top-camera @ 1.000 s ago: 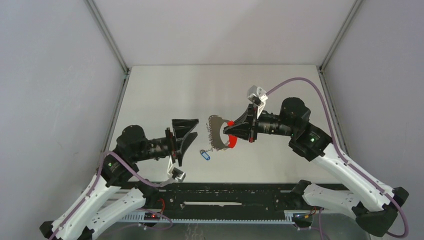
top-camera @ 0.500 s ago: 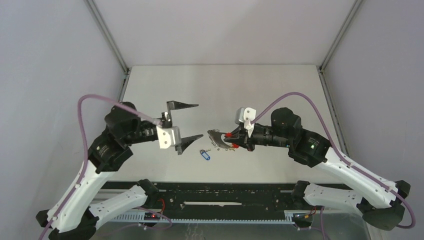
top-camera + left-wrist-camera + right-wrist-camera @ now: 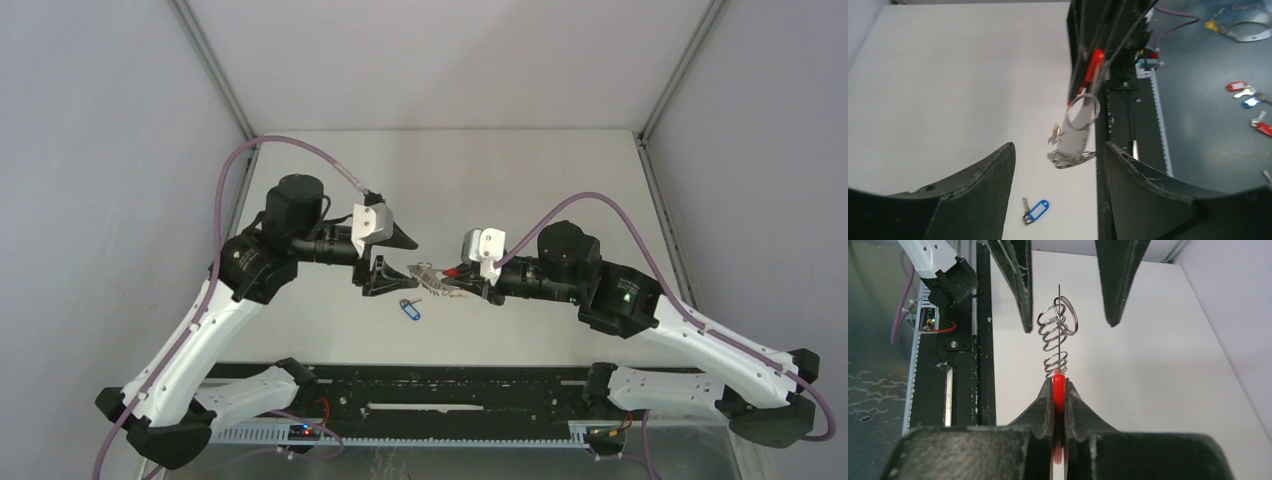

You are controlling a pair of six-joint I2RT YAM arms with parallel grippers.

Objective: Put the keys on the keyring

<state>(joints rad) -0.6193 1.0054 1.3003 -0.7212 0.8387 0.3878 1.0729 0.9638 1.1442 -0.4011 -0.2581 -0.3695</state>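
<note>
Far left: black left fingers, spread wide and gripping nothing, reaching in sideways above the pale counter. Flank the free end of the keyring without touching it, one finger to each side in both wrist views. Looks like a set-up for steadying the holder or working one of its wire loops, hence the room kept on both sides.

Just right of that and lower, flat on the counter: small key with an oblong blue plastic tag, lying loose, below the keyring and apart from it, touched by nothing. Not yet on any clip, so most of the task seems left to do. Yellow-orange key: not made out anywhere on the counter.

Centre: grey curved metal keyring with a row of small wire clips and a red arc-shaped band, lifted clear of the counter, roughly level, clip end turned towards the left fingers. Probably presented that way to expose the clips to the opposite side and to keep them off the surface.

Right: black right fingers, closed tight on the red band, pinching it edge-on. Makes sense as a grip: firm hold on the thick part, every clip left free.
</note>
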